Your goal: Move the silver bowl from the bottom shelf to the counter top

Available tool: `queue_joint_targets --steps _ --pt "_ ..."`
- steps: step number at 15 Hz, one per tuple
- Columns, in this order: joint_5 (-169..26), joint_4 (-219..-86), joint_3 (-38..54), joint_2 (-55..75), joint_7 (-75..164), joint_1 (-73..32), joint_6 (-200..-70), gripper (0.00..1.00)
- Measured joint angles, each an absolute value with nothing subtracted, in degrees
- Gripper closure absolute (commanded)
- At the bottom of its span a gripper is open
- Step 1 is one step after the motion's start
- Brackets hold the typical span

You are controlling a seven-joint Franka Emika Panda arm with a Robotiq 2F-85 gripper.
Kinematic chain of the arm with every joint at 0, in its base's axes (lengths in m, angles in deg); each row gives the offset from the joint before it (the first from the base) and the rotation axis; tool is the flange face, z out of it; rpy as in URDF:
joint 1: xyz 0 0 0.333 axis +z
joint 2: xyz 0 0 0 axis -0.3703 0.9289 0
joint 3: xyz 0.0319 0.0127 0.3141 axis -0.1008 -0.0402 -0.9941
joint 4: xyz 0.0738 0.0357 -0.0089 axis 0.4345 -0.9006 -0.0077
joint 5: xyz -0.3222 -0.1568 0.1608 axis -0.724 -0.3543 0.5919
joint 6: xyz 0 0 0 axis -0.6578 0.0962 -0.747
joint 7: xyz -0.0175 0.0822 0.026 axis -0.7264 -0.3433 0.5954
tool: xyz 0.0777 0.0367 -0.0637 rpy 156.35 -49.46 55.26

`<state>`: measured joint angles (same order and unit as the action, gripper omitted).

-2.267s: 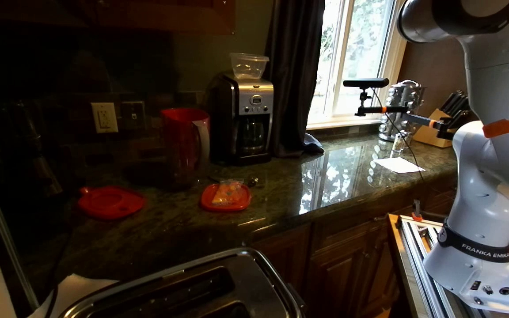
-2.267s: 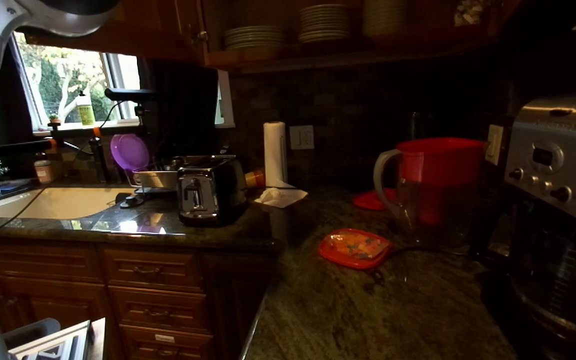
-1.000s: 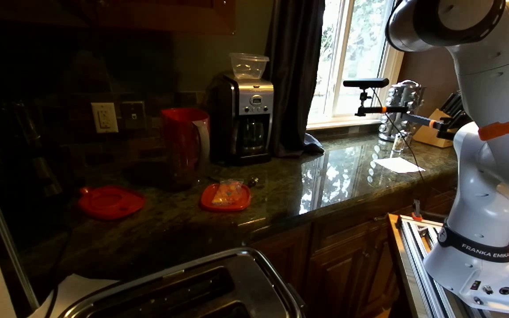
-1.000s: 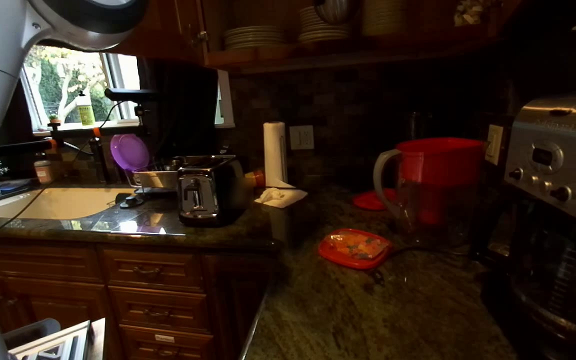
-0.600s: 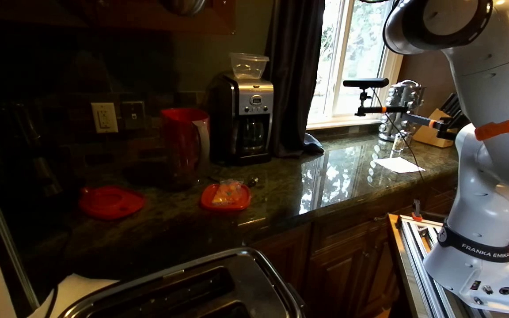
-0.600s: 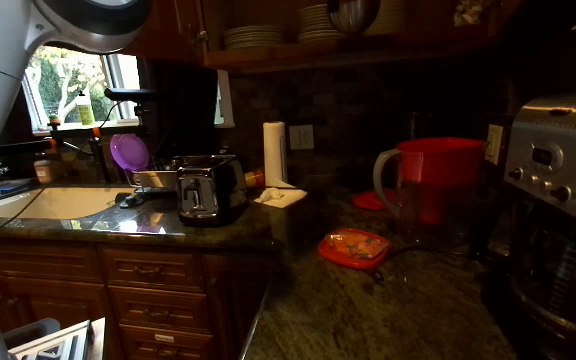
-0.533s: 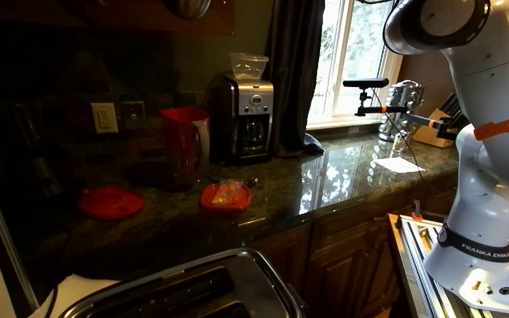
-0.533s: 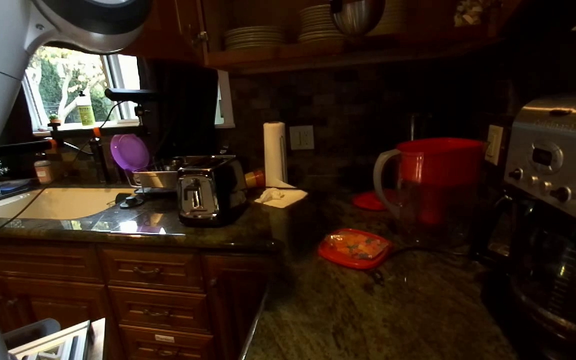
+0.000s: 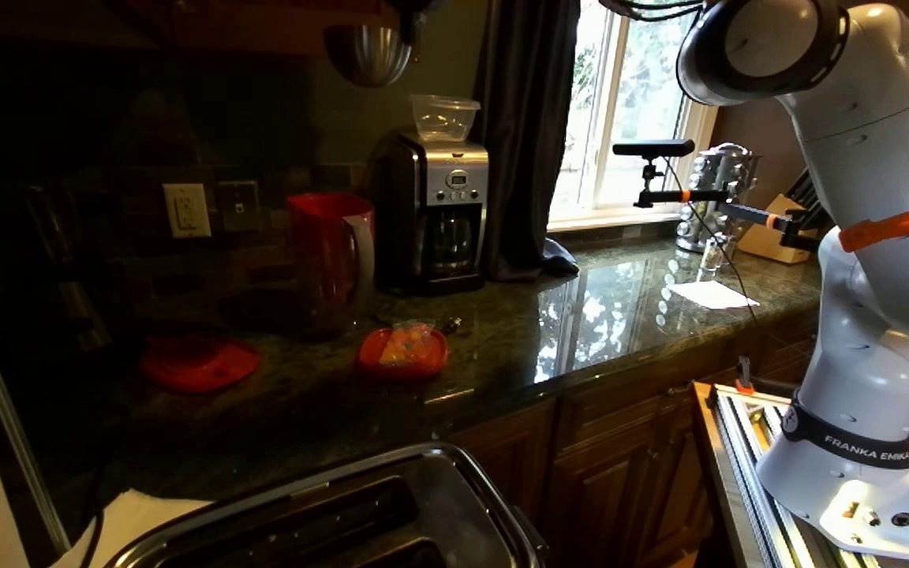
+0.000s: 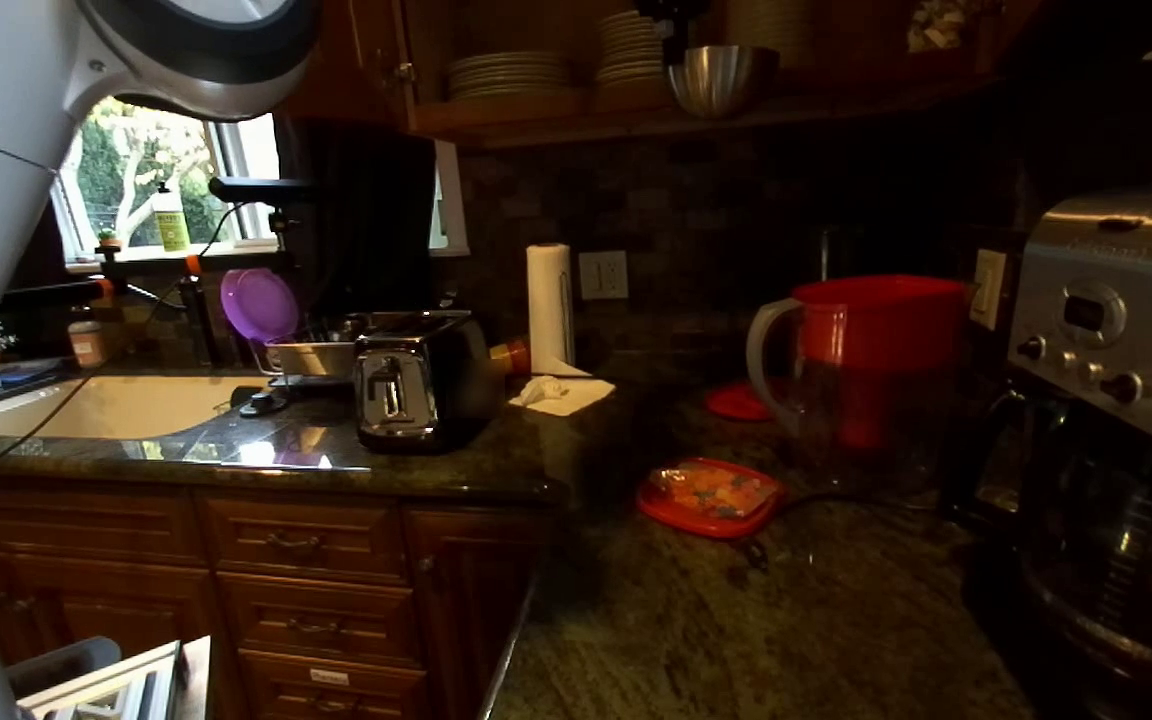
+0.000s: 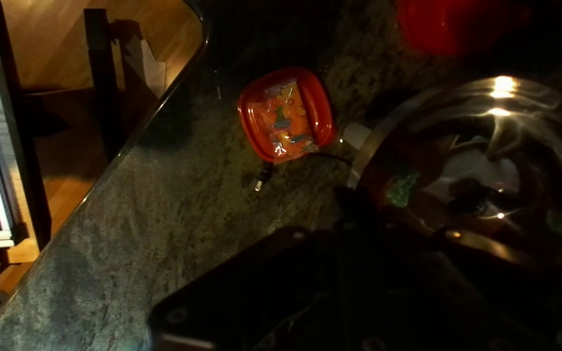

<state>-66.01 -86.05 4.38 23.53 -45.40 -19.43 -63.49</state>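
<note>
The silver bowl (image 10: 723,82) is small, round and shiny. It hangs upright in the air in front of the open cabinet in an exterior view, and it also shows in an exterior view (image 9: 366,57) above and left of the coffee maker. My dark gripper (image 10: 674,50) is shut on the near side of its rim; it shows in an exterior view too (image 9: 410,24). In the wrist view the fingertips (image 11: 351,200) meet at the edge of the bowl (image 11: 500,124), whose shiny inside faces the camera. The dark polished counter top (image 10: 736,630) lies well below the bowl.
A red plate (image 10: 696,526) with a candy bag, a red-topped pitcher (image 10: 881,320) and a red lid (image 9: 210,367) stand on the counter below. The coffee maker (image 9: 454,177) carries a clear tub (image 9: 445,118). A toaster (image 10: 401,390) and cabinet shelf (image 10: 526,112) with plates are near.
The gripper and bowl have come down from above, out of view at first, and moved rightward in both exterior views. The arm has lowered. The things on the counter have not moved.
</note>
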Motion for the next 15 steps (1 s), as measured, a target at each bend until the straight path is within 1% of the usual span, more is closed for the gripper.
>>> queue_joint_targets --steps 5,6,15 --pt "-64.5 -86.0 4.3 26.6 -44.3 -19.6 -65.4 0.99" --pt "-63.6 -86.0 4.2 27.1 -44.2 -19.9 -65.4 0.97" --pt "-60.8 -86.1 3.6 27.9 -42.2 -20.9 -64.3 0.99"
